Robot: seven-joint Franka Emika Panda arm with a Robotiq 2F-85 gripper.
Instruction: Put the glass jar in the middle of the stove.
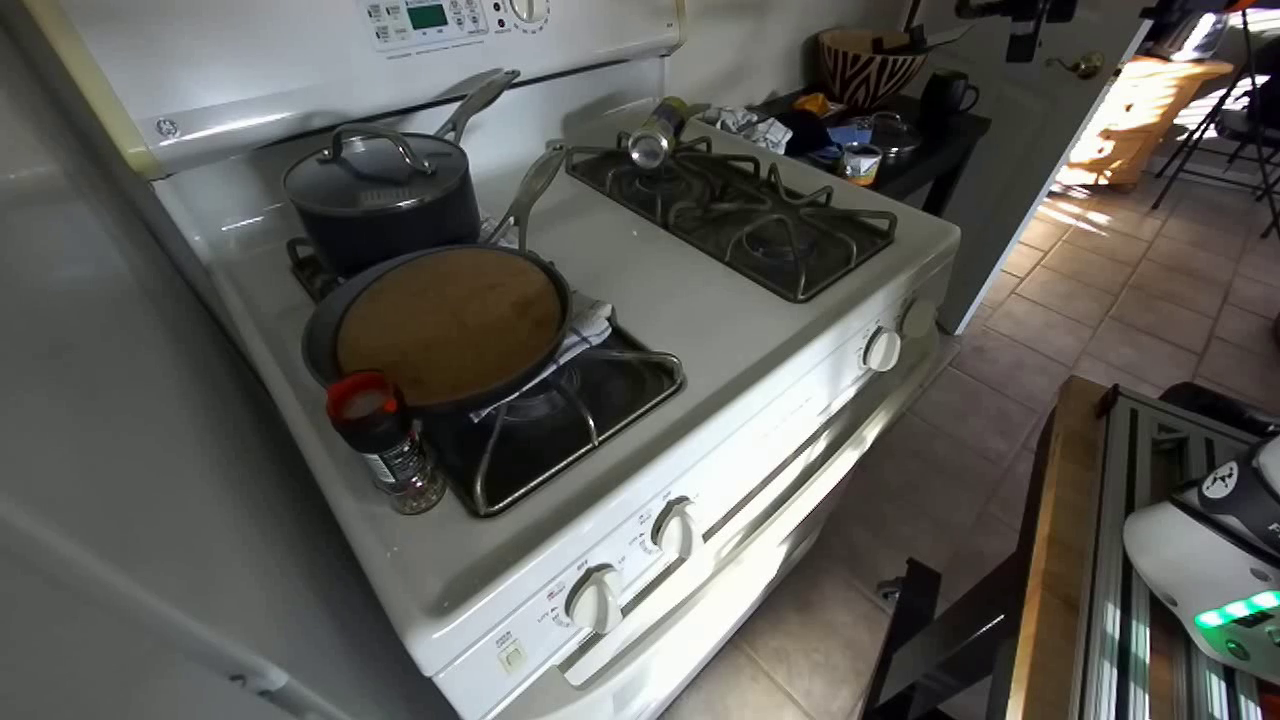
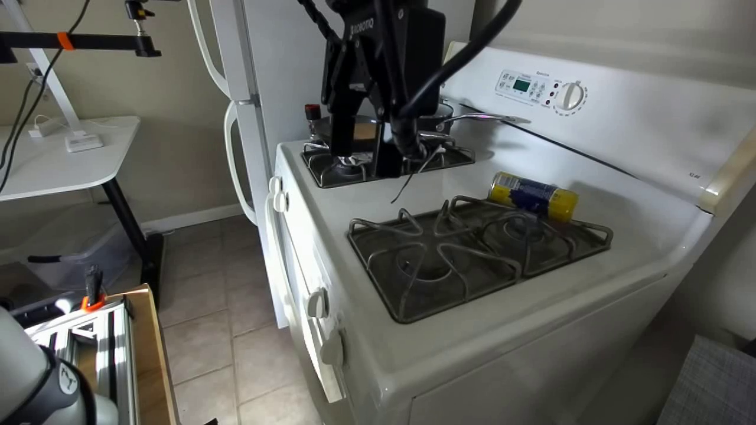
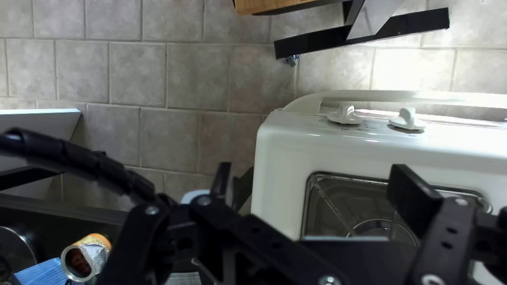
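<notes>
The glass jar (image 1: pixel 392 445) has a red lid top over a dark collar. It stands upright on the stove's front corner, beside the frying pan and the grate. Its top shows behind the pan in an exterior view (image 2: pixel 313 112); it is out of the wrist view. The stove (image 1: pixel 640 290) is white with black burner grates; it also shows in an exterior view (image 2: pixel 567 289) and in the wrist view (image 3: pixel 336 152). My gripper (image 2: pixel 364 147) is open and empty, pointing down above the stove. In the wrist view its fingers (image 3: pixel 317 190) are wide apart over a front corner and grate.
A frying pan (image 1: pixel 450 320) and a dark lidded pot (image 1: pixel 385 200) stand on the grate near the jar. A yellow and blue can (image 2: pixel 531 195) lies on the far grate. A white fridge (image 2: pixel 283 71) flanks the stove. A black side table (image 1: pixel 960 130) holds a bowl (image 1: pixel 870 65).
</notes>
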